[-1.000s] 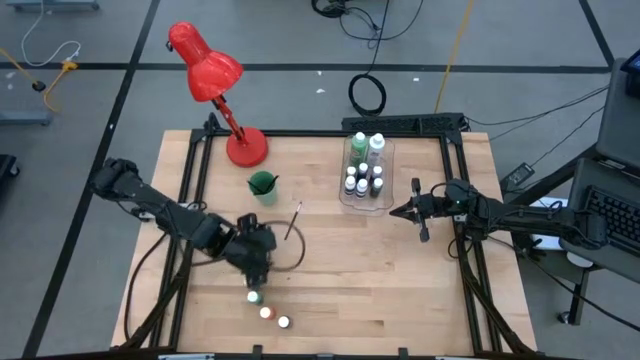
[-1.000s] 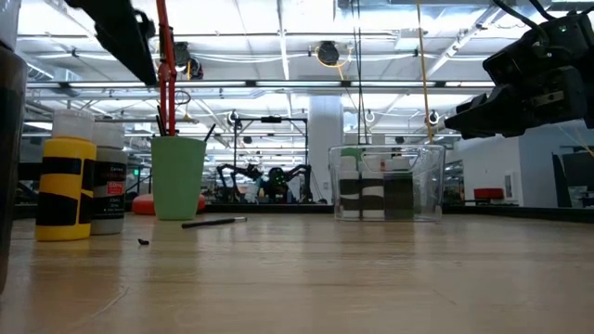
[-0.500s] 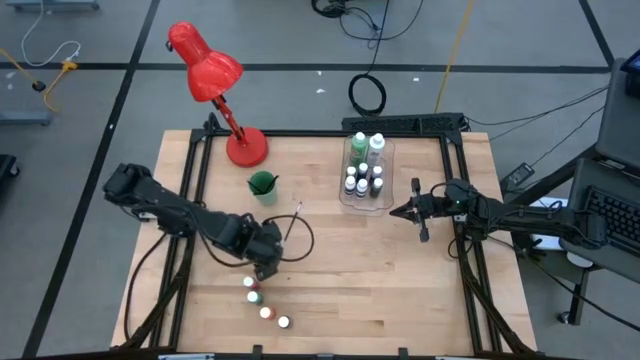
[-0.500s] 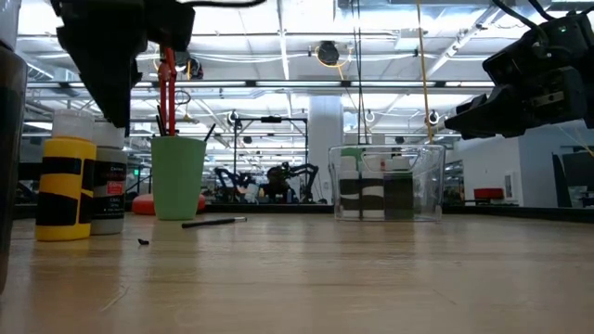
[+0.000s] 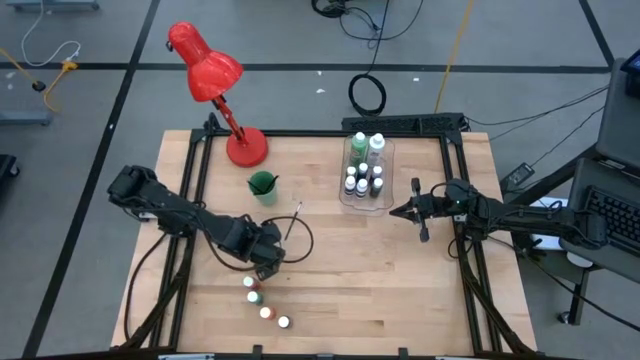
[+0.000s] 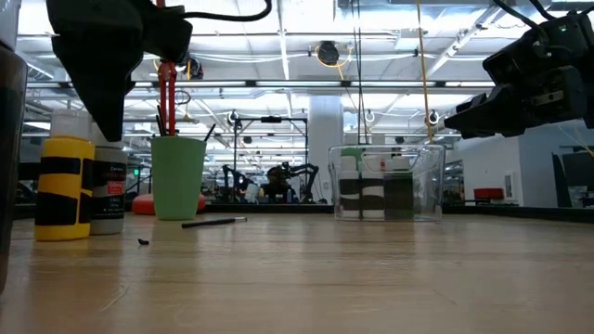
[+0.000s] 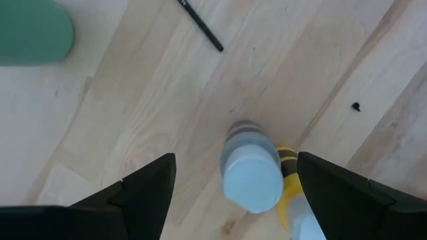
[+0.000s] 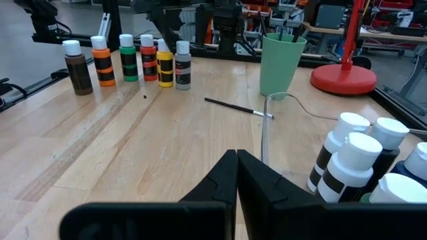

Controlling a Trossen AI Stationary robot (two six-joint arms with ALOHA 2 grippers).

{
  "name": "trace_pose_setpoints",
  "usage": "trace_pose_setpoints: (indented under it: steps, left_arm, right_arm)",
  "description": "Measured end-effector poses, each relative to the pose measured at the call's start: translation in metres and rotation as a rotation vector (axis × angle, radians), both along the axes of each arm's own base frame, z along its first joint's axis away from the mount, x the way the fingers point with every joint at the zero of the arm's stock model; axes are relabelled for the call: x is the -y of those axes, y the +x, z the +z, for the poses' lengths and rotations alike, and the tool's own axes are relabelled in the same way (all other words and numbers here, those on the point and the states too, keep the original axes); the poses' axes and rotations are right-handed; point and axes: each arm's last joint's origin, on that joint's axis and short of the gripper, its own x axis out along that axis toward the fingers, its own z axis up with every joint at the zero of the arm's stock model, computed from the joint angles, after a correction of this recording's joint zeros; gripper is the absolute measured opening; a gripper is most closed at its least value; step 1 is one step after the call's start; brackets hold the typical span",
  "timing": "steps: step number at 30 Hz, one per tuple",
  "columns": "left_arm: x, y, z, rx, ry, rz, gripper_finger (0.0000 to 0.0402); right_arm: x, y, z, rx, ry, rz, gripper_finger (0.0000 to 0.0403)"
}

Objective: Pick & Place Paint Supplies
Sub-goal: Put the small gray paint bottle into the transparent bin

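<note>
- A short row of small white-capped paint bottles (image 8: 127, 59) stands on the wooden surface (image 5: 380, 270) near its front edge, left of centre; brown, orange, green, red, yellow and grey can be told apart.
- The grey bottle (image 7: 250, 167) at the row's end sits directly below the left end effector (image 5: 266, 262), whose fingers are spread wide with nothing between them.
- One thin dark paintbrush (image 8: 237, 108) lies loose on the surface, near the green cup (image 5: 262, 185).
- Several bottles already stand in the clear plastic bin (image 5: 366, 168) at the back.
- So the task looks partly done: the row and the brush are left.
- The right end effector (image 5: 415, 212) hangs beside the bin, closed and empty.
- Bottle labels are too small to read.
</note>
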Motion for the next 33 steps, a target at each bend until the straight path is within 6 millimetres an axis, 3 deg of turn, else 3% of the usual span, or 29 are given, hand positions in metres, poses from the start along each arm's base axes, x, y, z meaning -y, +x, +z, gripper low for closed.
trace_pose_setpoints:
  steps: [14, 21, 28, 33]
  left_arm:
    - [-0.001, -0.003, 0.0, -0.026, 0.009, 0.027, 0.0257]
    - [-0.003, -0.002, 0.0, -0.026, 0.026, -0.005, 0.0195]
    - [-0.008, 0.0, 0.0, -0.024, 0.058, -0.043, 0.0101]
    - [-0.013, 0.002, 0.0, -0.026, 0.065, -0.039, 0.0093]
  right_arm:
    - [0.0, 0.0, 0.0, 0.0, 0.0, 0.0, 0.0004]
    - [0.0, 0.0, 0.0, 0.0, 0.0, 0.0, 0.0004]
    - [0.0, 0.0, 0.0, 0.0, 0.0, 0.0, 0.0004]
    - [0.0, 0.0, 0.0, 0.0, 0.0, 0.0, 0.0004]
